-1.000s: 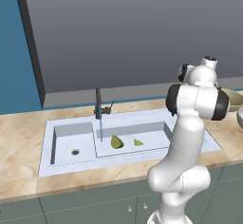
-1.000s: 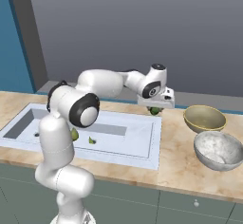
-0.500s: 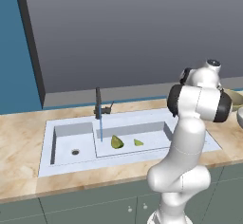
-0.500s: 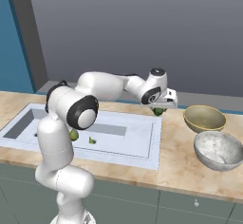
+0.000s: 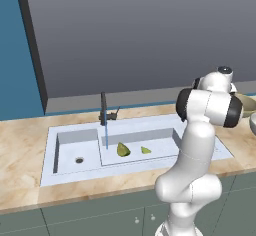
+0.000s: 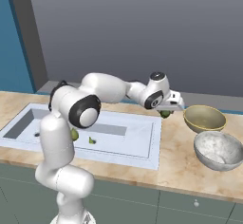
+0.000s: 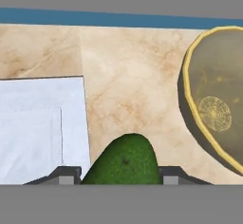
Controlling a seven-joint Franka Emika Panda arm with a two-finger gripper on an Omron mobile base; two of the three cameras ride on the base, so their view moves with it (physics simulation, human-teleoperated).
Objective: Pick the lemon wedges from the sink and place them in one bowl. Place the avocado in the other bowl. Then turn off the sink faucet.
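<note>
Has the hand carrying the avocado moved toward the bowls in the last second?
Yes. In the right base view the hand, shut on the avocado, has shifted slightly right, away from the sink, toward the yellow-rimmed bowl.

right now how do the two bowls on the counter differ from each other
The olive bowl has a yellow rim and a dark greenish inside; the grey bowl is pale, mottled silver-grey all over. The olive bowl sits farther back, nearer the wall and closest to the gripper holding the avocado; the grey bowl sits nearer the counter's front edge. Both are round, upright, with nothing visible inside, right of the sink.
</note>
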